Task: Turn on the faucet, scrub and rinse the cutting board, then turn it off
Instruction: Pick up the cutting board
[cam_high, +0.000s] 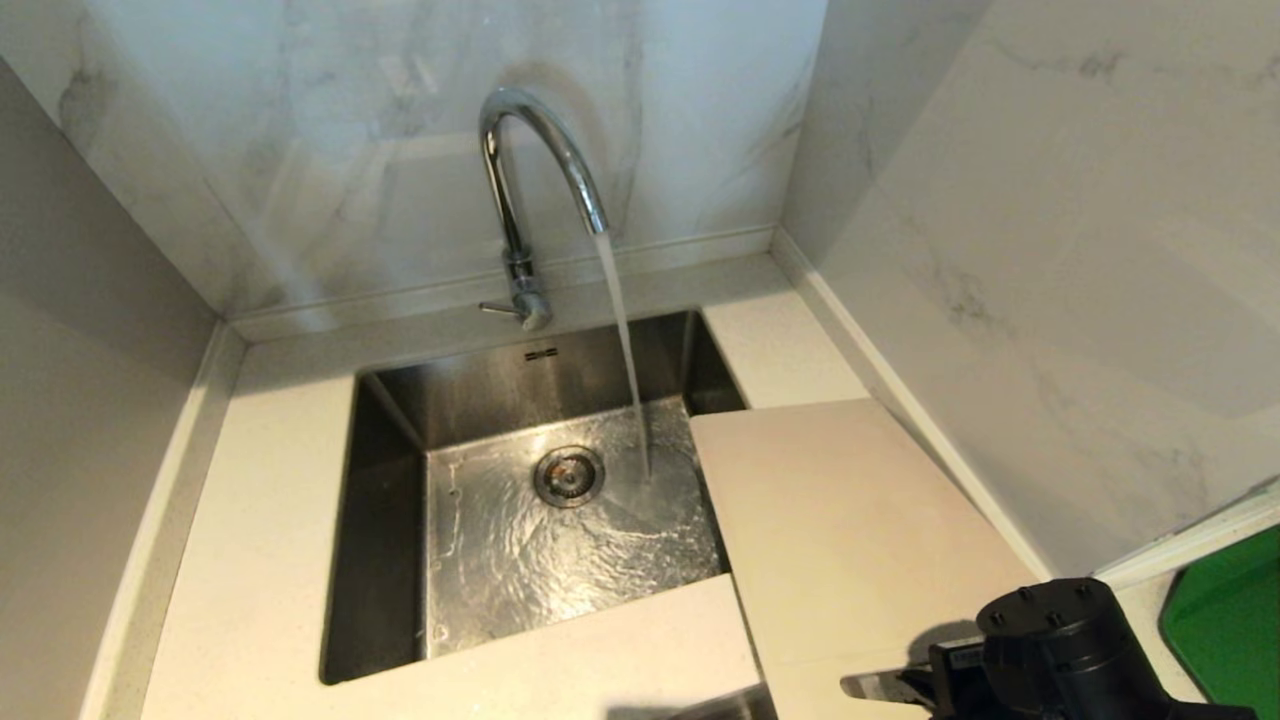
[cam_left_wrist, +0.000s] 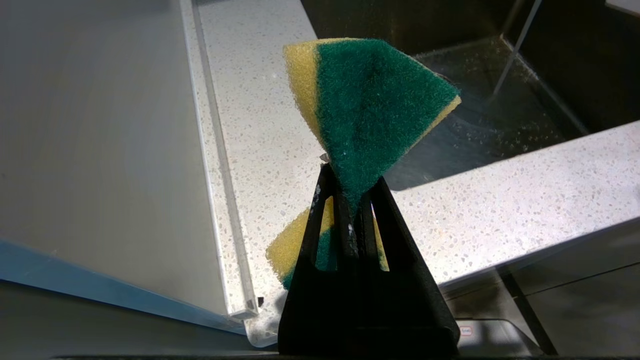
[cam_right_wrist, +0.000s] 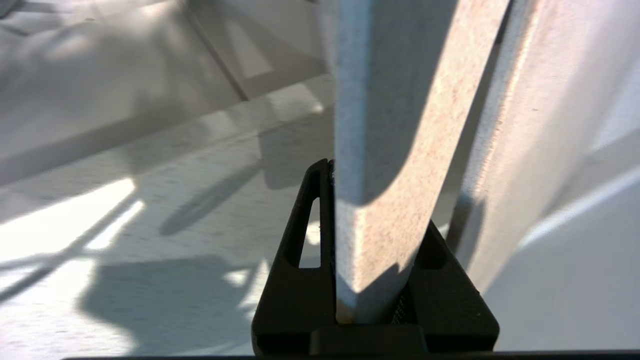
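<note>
No text or label here is legible.

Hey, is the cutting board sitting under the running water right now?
No, the stream from the faucet falls straight into the sink beside the drain, while the cutting board lies off to the right.

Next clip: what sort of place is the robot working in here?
Most likely a home-style kitchen sink corner. A chrome faucet runs water into a steel sink set in a pale speckled countertop, with marble-look walls on both sides.
</note>
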